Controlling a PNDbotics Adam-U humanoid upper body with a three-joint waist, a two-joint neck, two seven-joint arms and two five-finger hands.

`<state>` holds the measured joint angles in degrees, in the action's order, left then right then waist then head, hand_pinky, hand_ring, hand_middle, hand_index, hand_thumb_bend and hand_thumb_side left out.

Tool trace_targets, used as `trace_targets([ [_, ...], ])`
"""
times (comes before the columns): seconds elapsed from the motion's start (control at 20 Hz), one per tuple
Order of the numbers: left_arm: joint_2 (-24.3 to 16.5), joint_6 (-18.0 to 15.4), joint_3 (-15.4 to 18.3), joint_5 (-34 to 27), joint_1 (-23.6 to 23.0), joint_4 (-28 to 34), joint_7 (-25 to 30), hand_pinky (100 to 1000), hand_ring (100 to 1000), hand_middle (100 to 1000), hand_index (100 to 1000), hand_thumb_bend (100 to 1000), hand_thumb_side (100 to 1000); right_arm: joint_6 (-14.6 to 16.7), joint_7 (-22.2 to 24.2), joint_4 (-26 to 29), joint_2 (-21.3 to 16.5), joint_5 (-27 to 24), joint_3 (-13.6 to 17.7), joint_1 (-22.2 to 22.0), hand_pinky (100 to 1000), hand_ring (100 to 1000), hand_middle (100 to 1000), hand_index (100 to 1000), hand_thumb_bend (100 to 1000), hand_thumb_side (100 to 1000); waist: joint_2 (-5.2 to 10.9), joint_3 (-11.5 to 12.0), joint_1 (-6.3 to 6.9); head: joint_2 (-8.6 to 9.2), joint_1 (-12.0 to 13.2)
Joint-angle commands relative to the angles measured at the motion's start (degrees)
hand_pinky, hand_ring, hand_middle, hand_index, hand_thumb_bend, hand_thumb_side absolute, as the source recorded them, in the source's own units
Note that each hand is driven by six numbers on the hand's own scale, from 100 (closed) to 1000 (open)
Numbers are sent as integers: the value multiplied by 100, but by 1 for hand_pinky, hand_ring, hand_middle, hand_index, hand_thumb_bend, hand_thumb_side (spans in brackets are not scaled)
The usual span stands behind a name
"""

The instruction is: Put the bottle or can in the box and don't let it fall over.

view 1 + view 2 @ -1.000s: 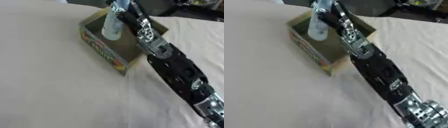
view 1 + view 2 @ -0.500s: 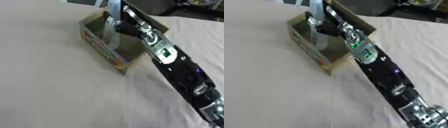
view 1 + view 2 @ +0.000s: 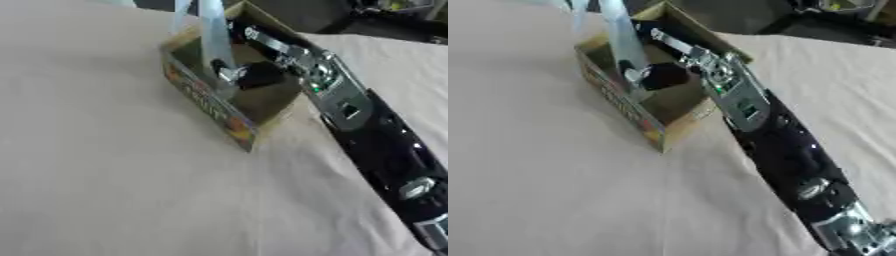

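A tall pale-blue clear bottle [image 3: 210, 35] stands nearly upright with its lower end inside an open cardboard box [image 3: 208, 106] that has colourful print on its front wall. My right hand [image 3: 254, 76] reaches into the box from the right. Its open fingertip touches the bottle's lower part near the front-left corner. The bottle's base is hidden behind the box wall. My right arm [image 3: 772, 135] runs from the lower right up to the box. My left hand shows in neither view.
The box sits on a beige cloth-covered table [image 3: 87, 175], with a wide stretch of cloth to its left and front. Dark objects [image 3: 385, 15] lie beyond the table's far edge at the upper right.
My right hand has gone lower into the box with the bottle, and the bottle now stands straighter. The whole picture has not shifted.
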<state>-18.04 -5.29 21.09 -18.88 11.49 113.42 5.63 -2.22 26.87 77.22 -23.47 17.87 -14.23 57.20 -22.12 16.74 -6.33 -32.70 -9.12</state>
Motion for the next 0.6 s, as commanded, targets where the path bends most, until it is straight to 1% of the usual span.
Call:
trace_targets([
  [0.05,-82,-6,67,14,3,117,-26,1000,1000,986,707,101,738,-110,181,261,-148,46,101,68,1000,1000,1000,1000,100,325,183,-4,67,-32,29],
  [0.1,-82,-6,67,15,3,117,-26,1000,1000,986,707,101,738,-128,195,281,-151,44,104,65,1000,1000,1000,1000,100,325,183,-4,67,-32,29],
  [0.15,-82,-5,69,16,-1,117,-28,1000,1000,985,707,102,737,-130,213,310,-169,32,123,47,1000,1000,1000,1000,100,199,197,-22,68,-16,35],
  [0.3,-89,2,92,25,-43,117,-51,1000,1000,985,707,102,736,-36,389,605,-356,-146,231,-193,1000,1000,1000,1000,100,198,252,-142,97,1,77],
  [0.45,-90,-3,103,28,-63,117,-67,1000,1000,985,707,102,736,-109,610,861,-503,-265,264,-360,1000,1000,1000,1000,100,198,274,-176,114,3,86],
  [0.6,-89,-3,116,33,-85,117,-81,1000,1000,985,707,103,736,-175,747,1029,-592,-245,296,-478,1000,1000,1000,1000,100,199,291,-205,120,-2,109],
])
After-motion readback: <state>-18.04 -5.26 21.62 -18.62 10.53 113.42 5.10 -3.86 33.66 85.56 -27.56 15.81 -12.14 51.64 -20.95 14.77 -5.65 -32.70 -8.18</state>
